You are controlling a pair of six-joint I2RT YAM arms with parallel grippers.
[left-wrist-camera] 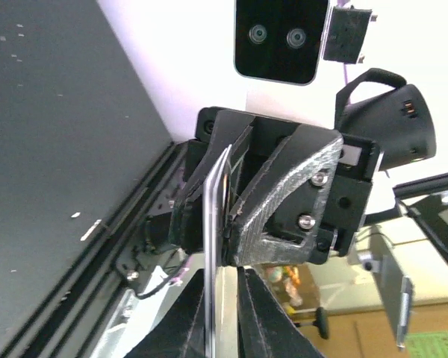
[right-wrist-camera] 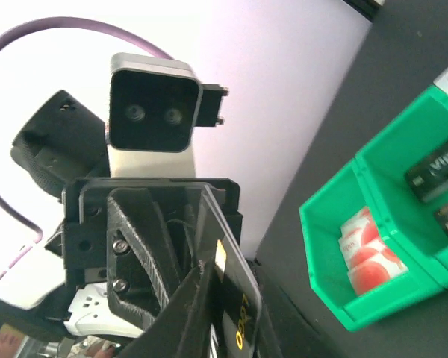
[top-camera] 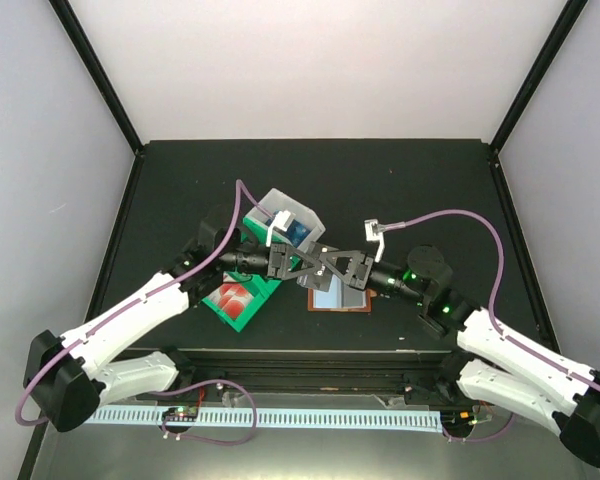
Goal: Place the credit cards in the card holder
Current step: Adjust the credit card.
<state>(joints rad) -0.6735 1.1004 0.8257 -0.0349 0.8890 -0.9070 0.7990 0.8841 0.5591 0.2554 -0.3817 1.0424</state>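
Where the two grippers meet in mid-air, a black card (right-wrist-camera: 235,287) bridging them — thin, light, stiff, slick-faced, probably quick to pivot if nipped at a corner. Best taken flat across both faces near a short end. Pinched at one end by the left gripper (left-wrist-camera: 222,324). Other end lying in the right gripper (right-wrist-camera: 207,322) — clamped or not, cannot tell. Holder (top-camera: 337,296) open on the table (top-camera: 430,190) underneath.

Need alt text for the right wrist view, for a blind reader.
A black card with a gold chip spans between the right gripper at the bottom and the left gripper facing it. At right, a green tray holds red-and-white cards in one compartment, dark cards in the next.
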